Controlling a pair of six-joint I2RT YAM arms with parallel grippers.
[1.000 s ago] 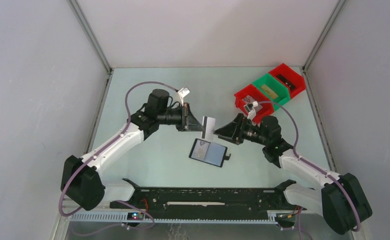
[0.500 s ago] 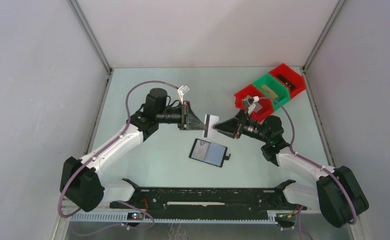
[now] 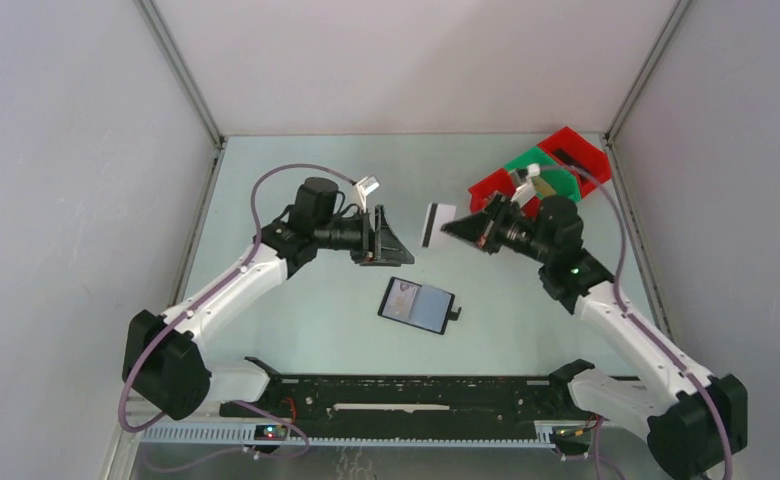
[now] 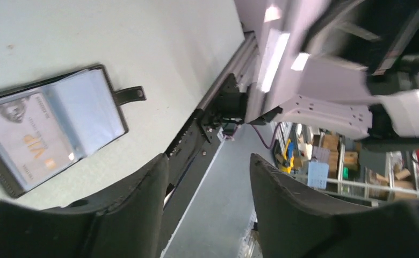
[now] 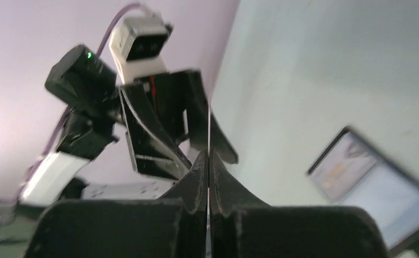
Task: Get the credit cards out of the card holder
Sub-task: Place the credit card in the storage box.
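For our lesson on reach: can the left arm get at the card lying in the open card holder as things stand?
Probably yes. The left gripper is open and empty near the card holder, whose VIP card lies uncovered; the right gripper holds a pale card well aside.

The card holder (image 4: 46, 134) runs off the left wrist view at 9 o'clock; the right arm (image 4: 331, 102) blurs at 2 o'clock. Overhead, that arm hides part of the red and green bins (image 3: 580, 148).

card holder (image 3: 418, 305): glossy clear sleeves, black matt cover; credit card (image 3: 438, 225): smooth plastic; table (image 3: 326, 320): matt
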